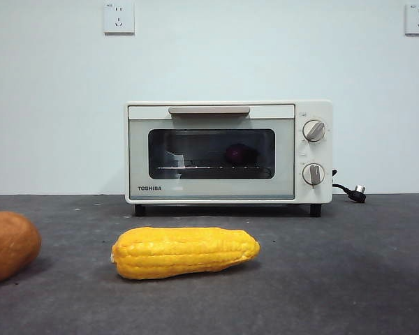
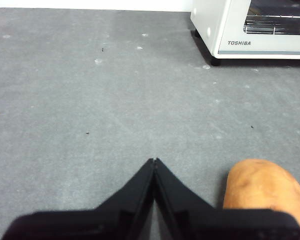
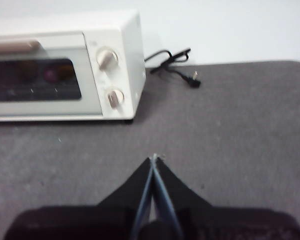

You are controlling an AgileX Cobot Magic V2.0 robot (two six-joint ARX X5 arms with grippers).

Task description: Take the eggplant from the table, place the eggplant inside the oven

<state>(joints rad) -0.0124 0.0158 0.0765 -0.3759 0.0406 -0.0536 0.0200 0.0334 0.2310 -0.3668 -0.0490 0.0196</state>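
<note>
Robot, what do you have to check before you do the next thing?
1. Eggplant inside the oven, on the rack behind the glass: ok.
2. Oven door shut: ok, it looks closed.
3. Left gripper empty, jaws shut, over the table: ok.
4. Right gripper empty, jaws shut: ok.
5. Corn and orange-brown vegetable resting on the table, clear of the oven: ok.
6. Oven plugged in: not ok, its cord lies loose.
</note>
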